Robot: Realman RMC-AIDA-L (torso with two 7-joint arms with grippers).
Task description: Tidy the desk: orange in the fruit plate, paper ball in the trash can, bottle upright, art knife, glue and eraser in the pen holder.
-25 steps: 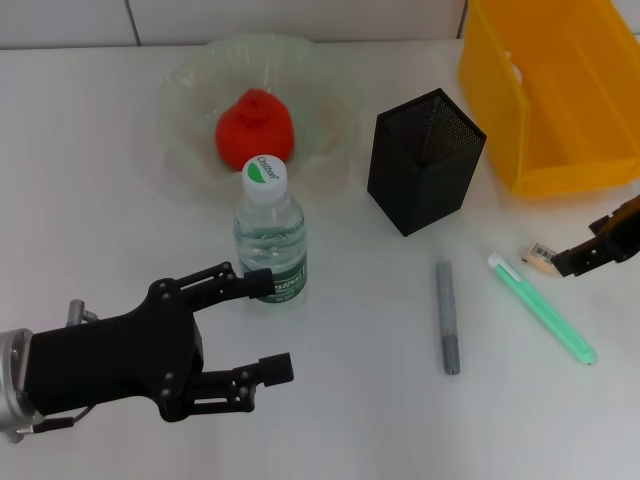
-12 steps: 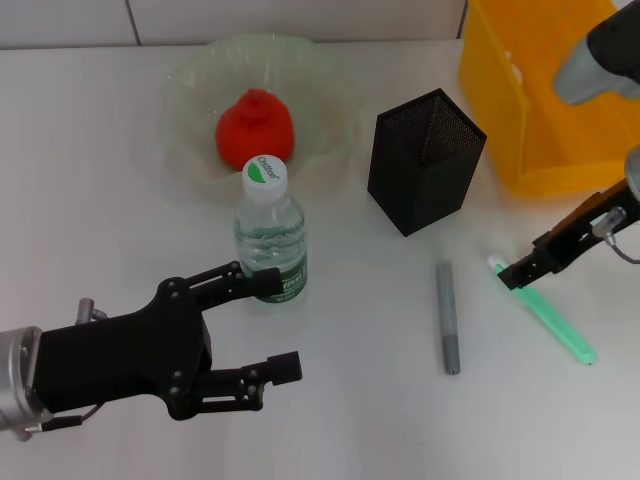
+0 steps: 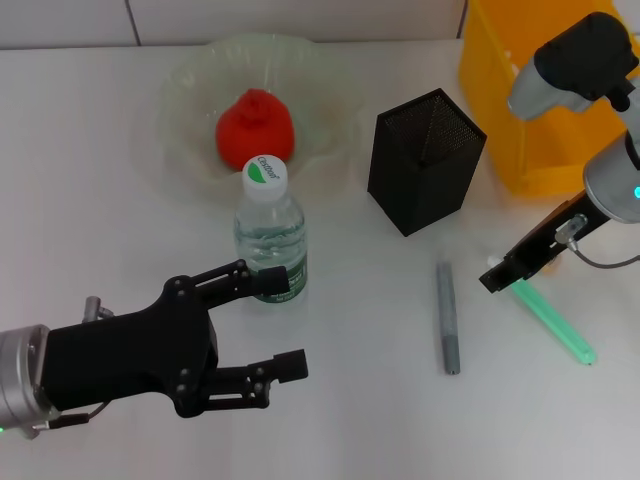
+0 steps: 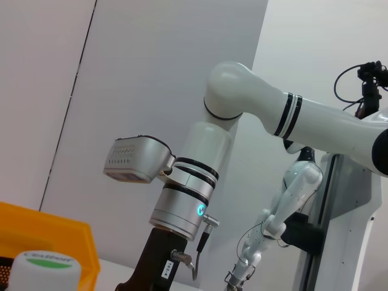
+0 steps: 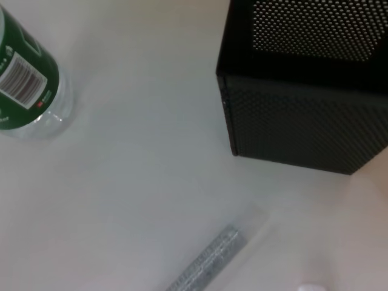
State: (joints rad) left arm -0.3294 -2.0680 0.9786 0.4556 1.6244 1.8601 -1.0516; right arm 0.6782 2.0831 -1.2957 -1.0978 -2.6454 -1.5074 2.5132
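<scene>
The orange lies in the fruit plate at the back. The bottle stands upright in front of it and also shows in the right wrist view. The pen holder stands at centre, with the trash can to its right. The art knife lies in front of the holder. The glue lies further right. My right gripper hangs low over the glue's white tip. The eraser is partly hidden. My left gripper is open and empty, just in front of the bottle.
The right wrist view shows the pen holder and the art knife close below. The left wrist view shows the bottle cap and my right arm. The white desk runs bare to the left.
My right gripper has swung in from the right edge, leftward to the glue's white tip. The eraser seen beside it earlier now only partly shows. My left gripper has crept slightly right.
</scene>
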